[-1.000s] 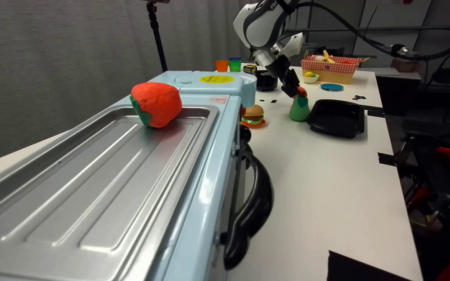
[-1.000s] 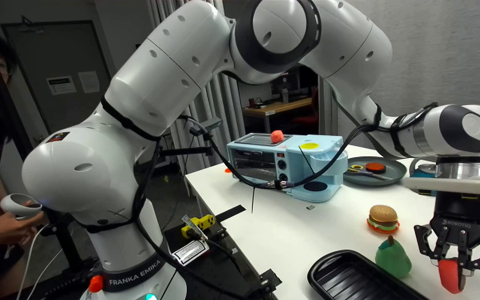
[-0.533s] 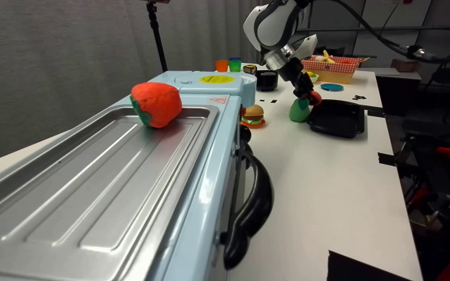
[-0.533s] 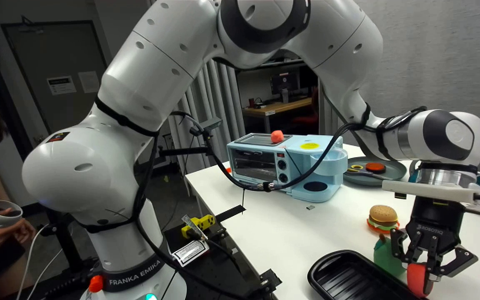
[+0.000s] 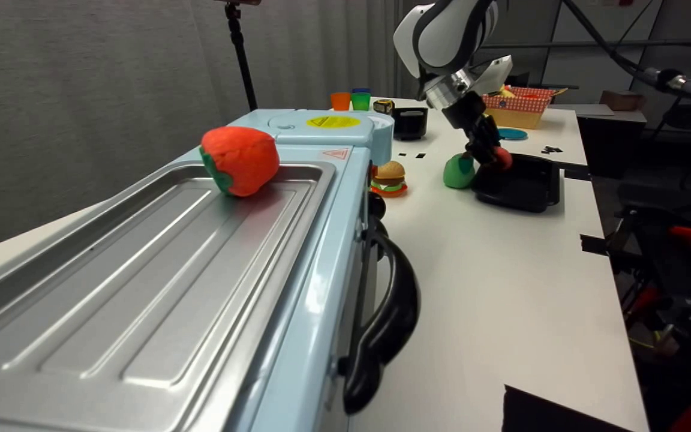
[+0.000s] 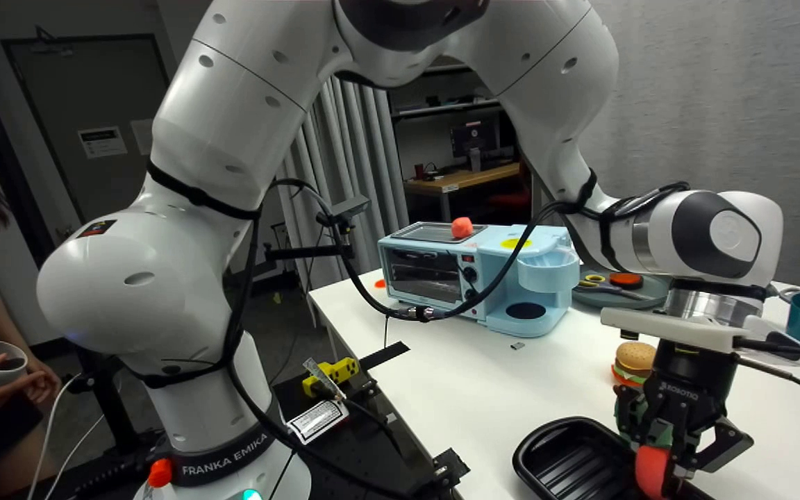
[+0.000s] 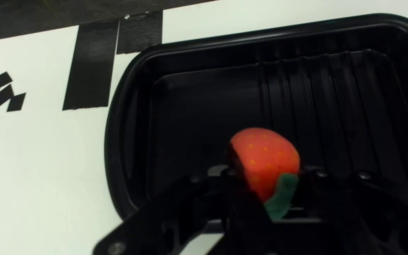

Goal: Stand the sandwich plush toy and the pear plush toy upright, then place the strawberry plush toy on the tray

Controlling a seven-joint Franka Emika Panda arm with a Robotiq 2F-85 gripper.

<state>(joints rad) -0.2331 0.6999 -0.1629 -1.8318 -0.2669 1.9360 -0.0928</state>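
Fingers (image 6: 678, 446) clamped on strawberry plush toy (image 7: 266, 154) | over tray (image 7: 204, 106), open room ahead | pear plush toy (image 5: 458, 173) just beside tray edge

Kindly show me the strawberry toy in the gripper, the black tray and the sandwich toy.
Strawberry plush toy (image 7: 268, 159), wrist view: its red body.
Tray (image 7: 197, 106), wrist view: its bare floor.
Sandwich plush toy (image 5: 389, 173), in an exterior view: its top bun.

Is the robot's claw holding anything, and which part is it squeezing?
Yes, the claw is holding the small strawberry toy, squeezing it by its two sides.
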